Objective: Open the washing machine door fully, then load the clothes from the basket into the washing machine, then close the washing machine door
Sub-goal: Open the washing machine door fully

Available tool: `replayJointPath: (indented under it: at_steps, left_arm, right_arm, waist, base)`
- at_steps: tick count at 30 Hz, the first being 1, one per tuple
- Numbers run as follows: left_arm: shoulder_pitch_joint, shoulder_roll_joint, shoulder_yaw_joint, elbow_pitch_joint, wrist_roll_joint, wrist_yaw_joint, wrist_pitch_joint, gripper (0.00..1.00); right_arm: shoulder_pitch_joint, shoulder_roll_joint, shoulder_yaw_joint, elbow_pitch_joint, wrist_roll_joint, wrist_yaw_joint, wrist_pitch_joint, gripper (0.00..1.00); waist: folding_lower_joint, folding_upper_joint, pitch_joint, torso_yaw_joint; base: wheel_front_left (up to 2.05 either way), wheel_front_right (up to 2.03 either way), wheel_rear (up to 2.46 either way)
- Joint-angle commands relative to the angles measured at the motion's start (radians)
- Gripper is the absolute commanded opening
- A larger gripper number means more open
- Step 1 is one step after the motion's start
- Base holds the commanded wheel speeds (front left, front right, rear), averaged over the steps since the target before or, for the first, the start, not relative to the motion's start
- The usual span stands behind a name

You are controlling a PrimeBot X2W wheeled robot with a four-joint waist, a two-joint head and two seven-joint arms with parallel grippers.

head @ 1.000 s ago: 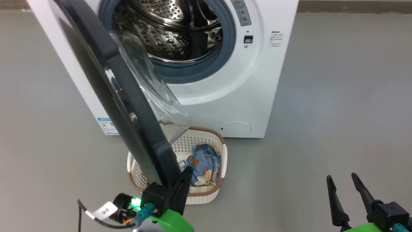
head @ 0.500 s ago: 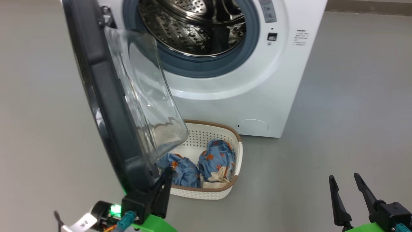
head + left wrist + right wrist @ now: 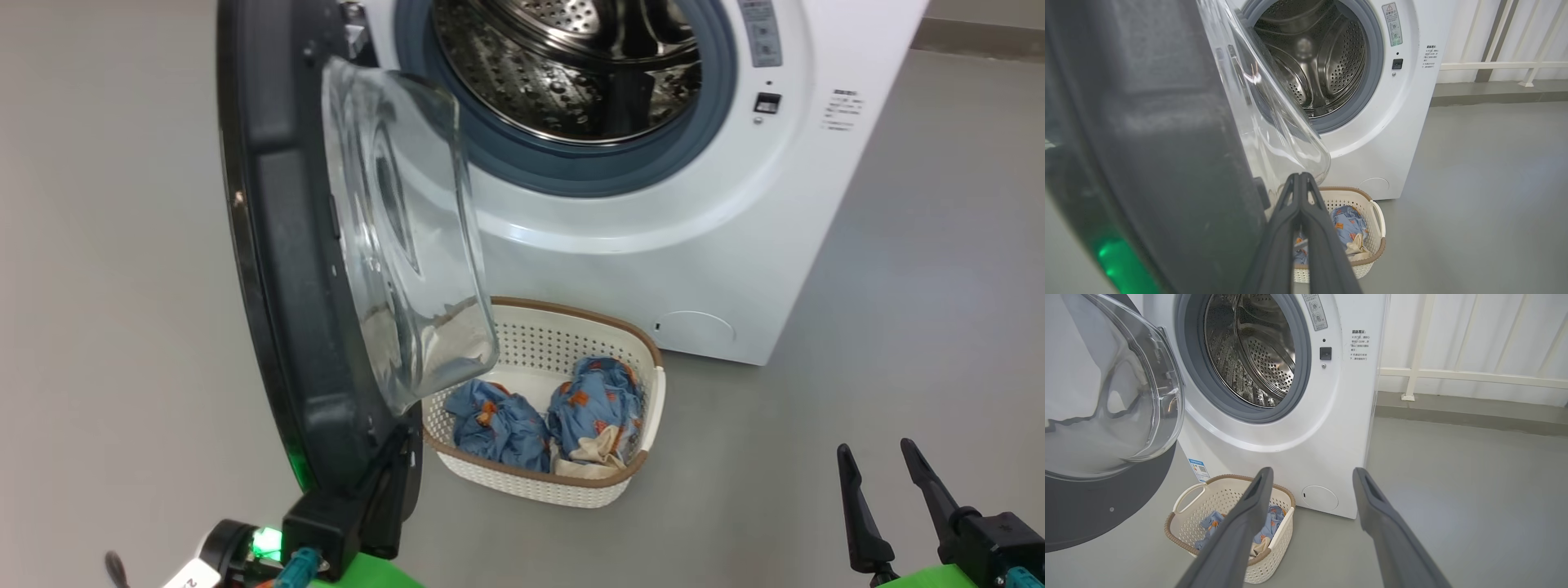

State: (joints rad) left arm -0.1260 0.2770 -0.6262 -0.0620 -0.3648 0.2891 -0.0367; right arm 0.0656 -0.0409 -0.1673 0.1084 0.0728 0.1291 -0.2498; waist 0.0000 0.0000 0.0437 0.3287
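Jaws pressed shut on nothing, the left gripper [image 3: 1300, 179] leans on the half-swung door [image 3: 277, 245] above the basket [image 3: 531, 482]: push outward in a smooth arc; right gripper [image 3: 873, 447] hangs wide open, empty

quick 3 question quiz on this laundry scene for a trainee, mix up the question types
1. True or false: the washing machine door stands swung open, away from the front of the washing machine.
2. Multiple choice: where are the clothes? A) inside the washing machine B) in the basket C) held in a gripper
3. Short answer: which gripper has its fingers spread apart with nothing between them?

Key: 1 true; 2 B; 3 the right gripper.
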Motion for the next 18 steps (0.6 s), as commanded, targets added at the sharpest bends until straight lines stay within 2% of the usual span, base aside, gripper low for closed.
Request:
replayJointPath:
  at_steps: [1, 9, 18]
  left_arm:
    - [-0.016, 0.036, 0.059, -0.027, 0.006, 0.025, -0.003, 0.0]
    - [-0.008, 0.06, 0.1, -0.04, 0.004, 0.055, -0.023, 0.0]
    - [0.004, 0.094, 0.17, -0.024, -0.01, 0.093, -0.049, 0.0]
  right_arm:
    - [-0.014, -0.009, 0.025, -0.022, 0.007, 0.002, -0.012, 1.0]
    - [-0.018, -0.009, 0.029, -0.025, 0.005, 0.002, -0.012, 1.0]
    - [-0.021, -0.009, 0.037, -0.033, -0.003, 0.002, -0.012, 1.0]
  waist:
    - [0.0, 0.0, -0.002, 0.025]
    - [0.0, 0.0, 0.005, 0.047]
    - [0.0, 0.0, 0.01, 0.028]
  base:
    - [0.0, 0.0, 0.0]
    - [0.0, 0.0, 0.0]
    - [0.0, 0.0, 0.0]
